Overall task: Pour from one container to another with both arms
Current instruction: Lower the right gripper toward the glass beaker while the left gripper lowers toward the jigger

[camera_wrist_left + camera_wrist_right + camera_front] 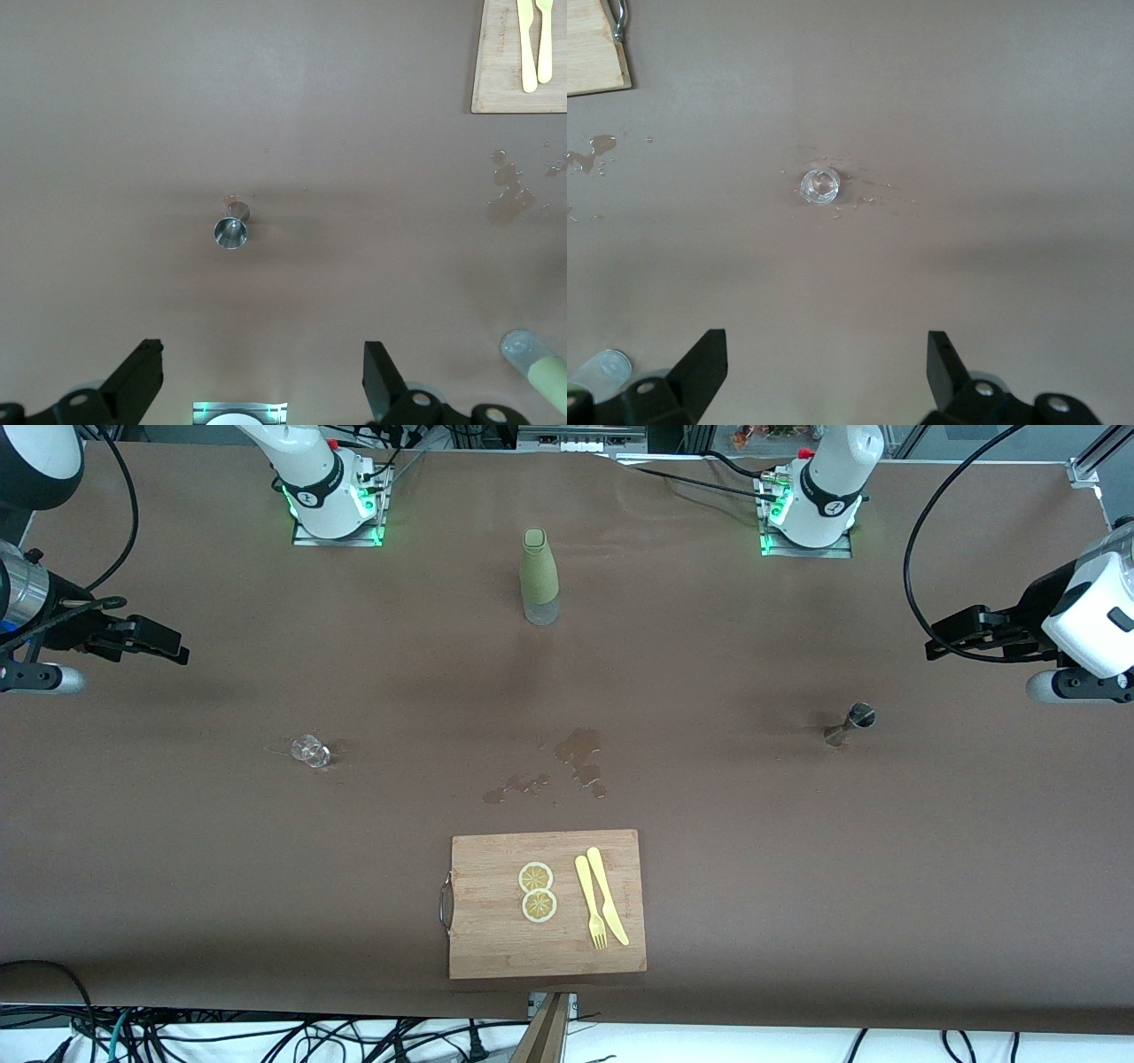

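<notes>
Both arms wait raised over opposite ends of the bench [797,886], partly cut off by the frame. The left gripper [263,376] hangs with jaws spread over a steel jigger [852,723]; the right gripper [827,367], jaws spread, over a small clear glass [310,751], faint against the brown. A green bottle [539,576] stands near the base-side edge, mid-bench.

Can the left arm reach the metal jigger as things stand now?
Probably yes. The left gripper hangs open above the table with the jigger standing alone on the cloth under it; nothing lies between them or close beside it.
</notes>
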